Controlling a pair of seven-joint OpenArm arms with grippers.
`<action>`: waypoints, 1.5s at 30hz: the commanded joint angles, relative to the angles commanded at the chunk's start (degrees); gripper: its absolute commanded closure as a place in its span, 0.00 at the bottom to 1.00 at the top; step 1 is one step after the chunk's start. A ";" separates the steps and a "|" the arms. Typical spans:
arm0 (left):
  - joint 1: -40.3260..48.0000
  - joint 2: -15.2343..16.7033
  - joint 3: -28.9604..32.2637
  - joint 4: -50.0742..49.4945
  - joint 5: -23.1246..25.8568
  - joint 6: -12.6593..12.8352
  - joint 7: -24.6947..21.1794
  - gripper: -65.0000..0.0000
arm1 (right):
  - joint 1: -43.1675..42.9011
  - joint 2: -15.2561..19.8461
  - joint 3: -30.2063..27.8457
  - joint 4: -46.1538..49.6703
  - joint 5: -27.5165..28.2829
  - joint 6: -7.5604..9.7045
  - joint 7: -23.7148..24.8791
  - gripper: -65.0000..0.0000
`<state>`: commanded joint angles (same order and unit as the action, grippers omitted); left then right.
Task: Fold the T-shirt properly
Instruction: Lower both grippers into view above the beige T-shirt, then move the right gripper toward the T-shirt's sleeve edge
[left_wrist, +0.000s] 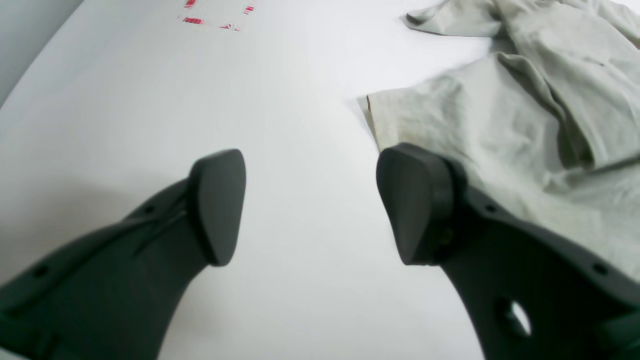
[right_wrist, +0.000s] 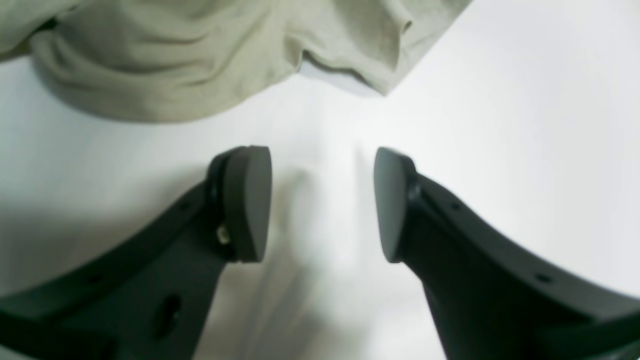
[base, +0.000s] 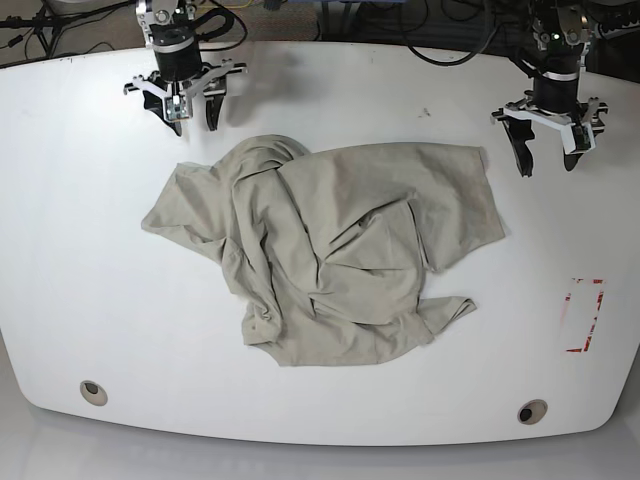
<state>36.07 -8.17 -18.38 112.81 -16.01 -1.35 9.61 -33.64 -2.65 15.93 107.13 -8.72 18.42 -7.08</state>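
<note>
The T-shirt (base: 330, 250) lies crumpled in a wrinkled heap in the middle of the white table (base: 80, 300). My left gripper (base: 546, 160) hovers open at the table's far right, just beside the shirt's right edge; in the left wrist view the khaki cloth (left_wrist: 525, 125) lies to the right of its fingers (left_wrist: 415, 200), which hold nothing. Near the far left my right gripper (base: 195, 115) is open too, and in the right wrist view the shirt's folds (right_wrist: 200, 55) lie just beyond its empty fingertips (right_wrist: 250, 200).
A red-marked rectangle (base: 583, 315) is taped on the table at the right, also seen in the left wrist view as red marks (left_wrist: 215, 15). Two round holes (base: 92, 392) (base: 530, 411) sit near the front edge. Cables lie behind the table's back edge.
</note>
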 joint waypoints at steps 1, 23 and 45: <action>0.11 0.00 0.01 0.02 0.02 0.01 -0.12 0.34 | 0.40 0.05 -0.18 -0.13 -0.02 -0.04 -0.23 0.51; 0.83 0.18 -0.47 0.06 0.38 0.34 -0.24 0.35 | 11.55 -1.01 -6.73 -0.46 3.81 0.45 -9.26 0.51; -0.73 0.32 0.19 -0.75 0.17 -0.14 -0.34 0.35 | 12.09 -1.46 6.17 3.62 11.52 -1.08 -19.36 0.51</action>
<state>35.33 -7.84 -18.19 112.06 -15.84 -1.49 9.27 -21.55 -4.11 22.09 110.75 2.80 17.34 -26.44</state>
